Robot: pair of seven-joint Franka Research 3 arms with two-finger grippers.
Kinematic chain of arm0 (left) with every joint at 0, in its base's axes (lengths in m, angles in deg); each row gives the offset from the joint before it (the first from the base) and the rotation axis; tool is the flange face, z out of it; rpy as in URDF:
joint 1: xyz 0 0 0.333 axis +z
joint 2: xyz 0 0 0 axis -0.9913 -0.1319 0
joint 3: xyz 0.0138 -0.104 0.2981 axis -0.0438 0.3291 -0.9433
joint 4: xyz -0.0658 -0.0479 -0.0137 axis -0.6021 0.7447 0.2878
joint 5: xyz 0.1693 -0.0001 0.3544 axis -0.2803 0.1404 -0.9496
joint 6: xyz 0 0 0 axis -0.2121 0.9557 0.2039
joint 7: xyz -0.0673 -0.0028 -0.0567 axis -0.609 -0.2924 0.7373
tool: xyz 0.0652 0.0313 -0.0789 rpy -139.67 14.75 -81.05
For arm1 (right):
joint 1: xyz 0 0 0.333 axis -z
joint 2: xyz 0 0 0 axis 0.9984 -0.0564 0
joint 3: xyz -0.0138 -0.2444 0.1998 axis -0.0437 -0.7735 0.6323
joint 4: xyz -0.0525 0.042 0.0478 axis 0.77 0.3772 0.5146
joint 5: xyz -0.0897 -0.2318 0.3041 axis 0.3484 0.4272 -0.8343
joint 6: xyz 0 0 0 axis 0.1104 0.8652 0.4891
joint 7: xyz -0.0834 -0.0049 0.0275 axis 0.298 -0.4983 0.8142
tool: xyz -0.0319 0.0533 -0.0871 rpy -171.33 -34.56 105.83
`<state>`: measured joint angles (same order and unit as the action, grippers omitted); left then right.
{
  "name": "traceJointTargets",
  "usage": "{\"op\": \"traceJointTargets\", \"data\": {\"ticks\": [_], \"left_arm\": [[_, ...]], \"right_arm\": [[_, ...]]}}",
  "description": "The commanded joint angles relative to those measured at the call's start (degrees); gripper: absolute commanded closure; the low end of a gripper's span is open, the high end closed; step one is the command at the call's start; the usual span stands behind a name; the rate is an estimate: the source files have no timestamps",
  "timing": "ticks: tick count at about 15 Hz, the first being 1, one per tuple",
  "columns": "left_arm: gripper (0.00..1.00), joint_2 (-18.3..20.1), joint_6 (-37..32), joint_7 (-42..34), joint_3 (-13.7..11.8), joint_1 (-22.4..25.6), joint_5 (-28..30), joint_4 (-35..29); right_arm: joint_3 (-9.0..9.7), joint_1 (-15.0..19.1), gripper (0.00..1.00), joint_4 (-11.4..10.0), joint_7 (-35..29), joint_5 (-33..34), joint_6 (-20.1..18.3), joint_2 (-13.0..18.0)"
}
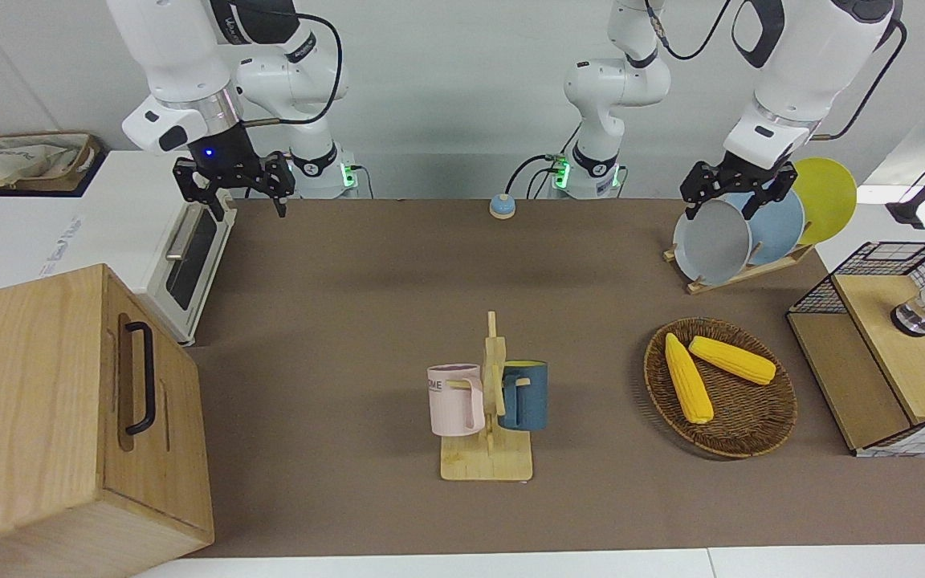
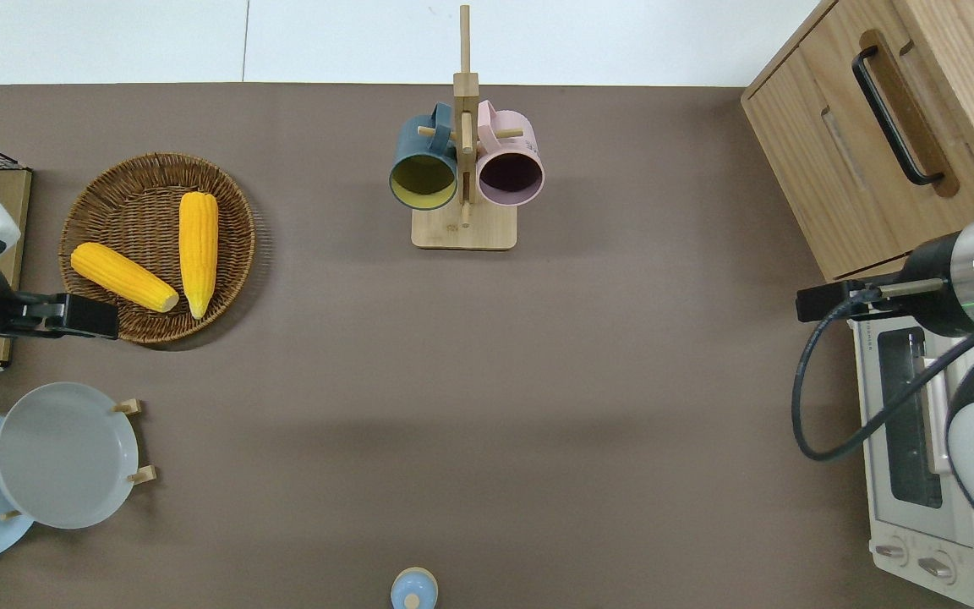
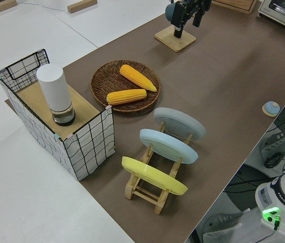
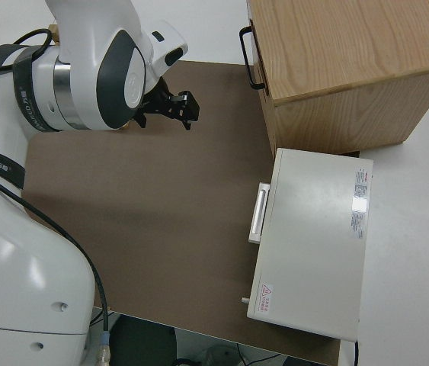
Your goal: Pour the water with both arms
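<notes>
- Hanging empty over the open table, clear of the toaster oven (image 1: 181, 257), the right gripper (image 1: 234, 181) has its fingers spread.
- Left gripper (image 1: 731, 189) hangs empty with fingers apart, over the edge of the wicker basket (image 2: 128, 203) of corn.
- Pink mug (image 1: 456, 399) and blue mug (image 1: 523, 395) hang on the wooden stand (image 1: 488, 449) near the table's edge farthest from the robots.

Glossy white arms (image 1: 189, 48), matt brown table cover (image 1: 398, 281), rough wicker basket (image 1: 751, 425), pale wooden, perhaps bamboo, mug stand (image 1: 485, 459)
</notes>
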<state>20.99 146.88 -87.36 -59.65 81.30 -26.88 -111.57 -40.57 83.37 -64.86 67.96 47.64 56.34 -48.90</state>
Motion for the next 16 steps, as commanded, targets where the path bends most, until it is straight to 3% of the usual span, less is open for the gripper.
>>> {"op": "traceJointTargets", "data": {"ticks": [1,10,16], "left_arm": [[0.00,0.4,0.8,0.0,-0.2,0.0,-0.3,-0.5],[0.00,0.3,0.8,-0.2,-0.7,0.2,-0.4,-0.5],[0.00,0.2,0.8,-3.9,-1.7,2.2,-0.5,-0.5]], "right_arm": [[0.52,0.5,0.017,-1.0,0.2,-0.1,0.7,0.7],[0.61,0.0,0.017,-1.1,0.5,-0.2,3.4,0.6],[4.47,-0.1,0.017,-3.5,0.5,-0.1,11.4,-0.1]]}}
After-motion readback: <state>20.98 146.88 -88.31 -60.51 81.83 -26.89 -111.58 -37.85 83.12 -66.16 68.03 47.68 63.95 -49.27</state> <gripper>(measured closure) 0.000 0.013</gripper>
